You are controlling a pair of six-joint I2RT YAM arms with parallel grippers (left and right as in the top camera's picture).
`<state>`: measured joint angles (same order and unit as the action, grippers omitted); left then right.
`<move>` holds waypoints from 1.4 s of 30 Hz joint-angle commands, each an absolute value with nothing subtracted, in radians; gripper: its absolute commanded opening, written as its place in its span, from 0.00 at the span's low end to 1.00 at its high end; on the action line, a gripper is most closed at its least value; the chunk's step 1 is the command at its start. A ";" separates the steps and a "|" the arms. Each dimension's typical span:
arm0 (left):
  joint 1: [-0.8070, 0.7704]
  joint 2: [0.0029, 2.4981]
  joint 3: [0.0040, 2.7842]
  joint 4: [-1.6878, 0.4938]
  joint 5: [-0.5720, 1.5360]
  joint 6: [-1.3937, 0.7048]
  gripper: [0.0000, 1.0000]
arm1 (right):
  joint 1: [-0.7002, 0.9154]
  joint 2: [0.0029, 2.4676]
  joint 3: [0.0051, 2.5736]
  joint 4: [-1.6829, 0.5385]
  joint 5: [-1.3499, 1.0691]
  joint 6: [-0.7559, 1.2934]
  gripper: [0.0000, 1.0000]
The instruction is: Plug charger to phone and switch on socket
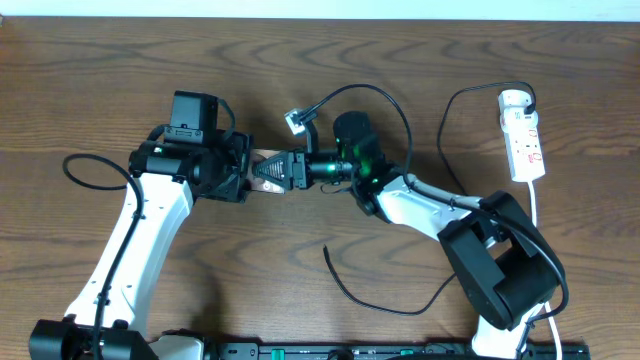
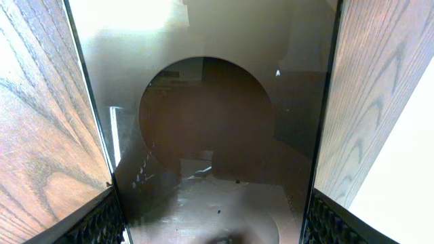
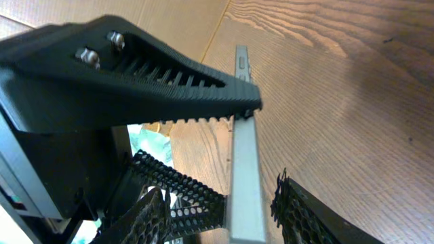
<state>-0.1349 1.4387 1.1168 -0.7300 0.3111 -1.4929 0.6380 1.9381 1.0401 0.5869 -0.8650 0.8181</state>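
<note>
Phone (image 1: 266, 172): held across its width by the left end effector (image 1: 248, 177). Its free end reaches into the right end effector (image 1: 286, 170).
Long axis: runs along the line joining the two end effectors, and lies edge-on to the right one.
Left end effector: set wide, clamped on the phone's two long edges.
Right end effector: partly open. Its fingers (image 3: 298, 217) flank the phone's thin edge with a gap on one side, so I judge it has no grip yet.
Charger (image 1: 338, 285): its loose end lies on the table (image 1: 100, 80), in front of the right end effector and well apart from the phone. The right arm is nearer to it.
Socket (image 1: 523, 135): far to the right of the right end effector.
Arm pose: both forearms reach inward, wrists facing each other.
</note>
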 commanded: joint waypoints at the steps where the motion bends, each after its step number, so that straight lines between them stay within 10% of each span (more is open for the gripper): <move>1: -0.137 1.425 1.116 -0.728 0.302 -1.503 0.07 | 0.663 1.933 1.053 0.587 -0.840 0.807 0.49; 33: -0.137 1.425 1.116 -0.736 0.302 -1.501 0.07 | 0.664 1.933 1.053 0.587 -0.836 0.807 0.01; 37: -0.137 1.425 1.116 -0.736 0.302 -1.452 0.84 | 0.660 1.933 1.053 0.587 -0.837 0.807 0.01; 42: -0.136 1.425 1.117 -0.725 0.307 -1.422 0.90 | 0.631 1.933 1.053 0.587 -0.837 0.806 0.01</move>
